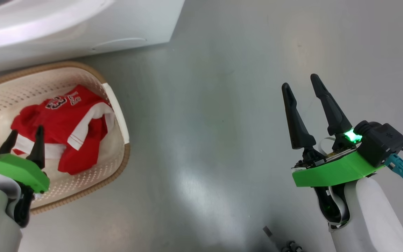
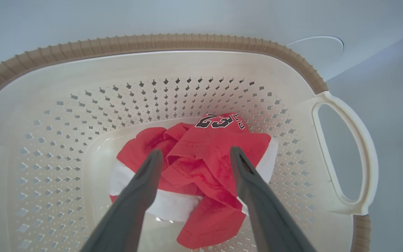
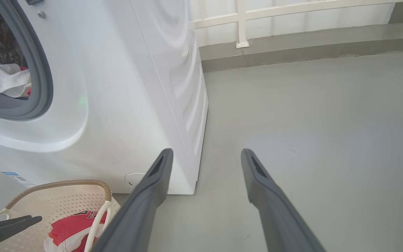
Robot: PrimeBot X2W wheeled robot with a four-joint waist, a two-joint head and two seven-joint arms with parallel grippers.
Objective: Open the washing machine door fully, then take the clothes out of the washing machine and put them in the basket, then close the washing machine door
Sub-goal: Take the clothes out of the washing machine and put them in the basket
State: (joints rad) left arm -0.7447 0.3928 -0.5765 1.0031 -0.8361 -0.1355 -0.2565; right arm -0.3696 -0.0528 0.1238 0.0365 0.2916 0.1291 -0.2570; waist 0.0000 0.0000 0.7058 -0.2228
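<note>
step: unloading washer, part done | left gripper spread, empty; red jersey in basket right under its tips | right gripper spread, empty | next: reach white cloth inside washer

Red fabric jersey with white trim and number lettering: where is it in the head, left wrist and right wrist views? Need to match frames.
Head view: left of centre, the red jersey lies inside the cream perforated plastic basket.
Left wrist view: centre, on the basket floor.
Right wrist view: bottom left corner, in the basket.
Shared landmark: the basket's brown woven-look rim.
</note>
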